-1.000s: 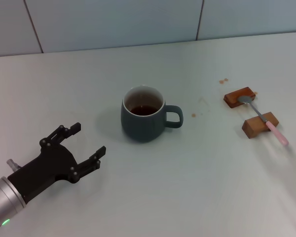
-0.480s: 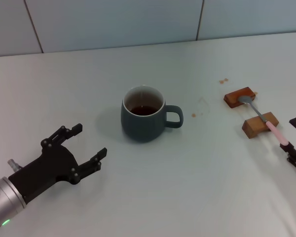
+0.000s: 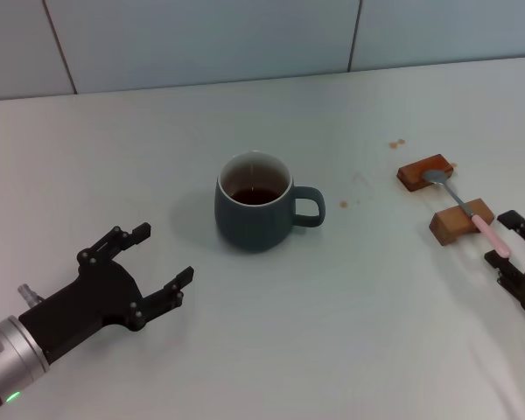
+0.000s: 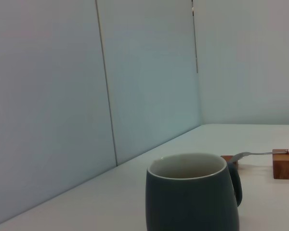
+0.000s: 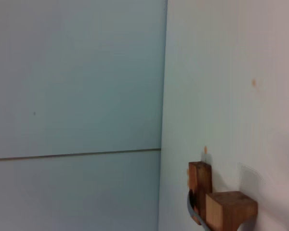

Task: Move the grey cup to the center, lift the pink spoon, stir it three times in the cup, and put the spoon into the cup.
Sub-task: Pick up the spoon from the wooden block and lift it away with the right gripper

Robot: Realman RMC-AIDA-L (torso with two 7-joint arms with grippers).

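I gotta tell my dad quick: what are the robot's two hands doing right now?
Left gripper: open and holding nothing, left of the grey cup.
Right gripper: open, empty, right at the pink spoon handle's end.

you have the grey cup mid-desk, handle toward your right. the pink spoon lies across two wooden blocks to its right. left tool sits near-left of the cup, right tool just beside the spoon's handle.

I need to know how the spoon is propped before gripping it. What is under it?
Two wooden blocks: the spoon has its bowl on the far one and its shaft across the near one. The pink handle end overhangs the table. The contact spots are visible.
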